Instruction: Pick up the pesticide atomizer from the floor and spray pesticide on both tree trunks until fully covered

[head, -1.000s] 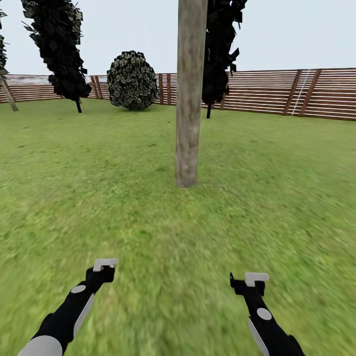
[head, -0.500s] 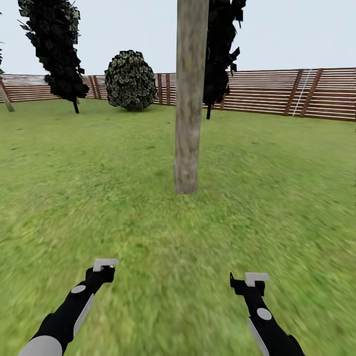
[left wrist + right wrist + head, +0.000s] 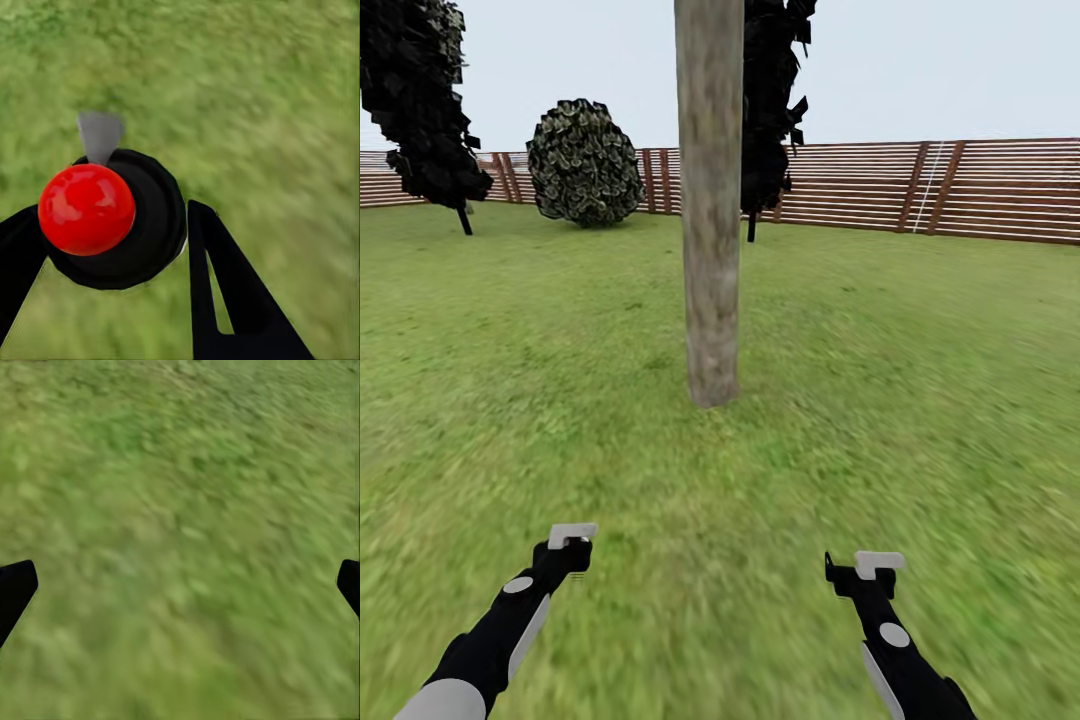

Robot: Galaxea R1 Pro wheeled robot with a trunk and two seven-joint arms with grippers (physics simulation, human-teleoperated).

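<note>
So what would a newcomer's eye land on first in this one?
Probably the thick tree trunk rising from the grass just ahead of the robot, dead centre in the head view, with the slatted fence and a round bush behind. Next, the left wrist view: a dark round object topped with a glossy red ball sits between the left claw fingers.

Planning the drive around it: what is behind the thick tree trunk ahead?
Behind the tree trunk stand a dark-leaved tree and the slatted wooden fence. The trunk covers part of that tree's crown and a strip of fence; what lies there cannot be seen.
</note>
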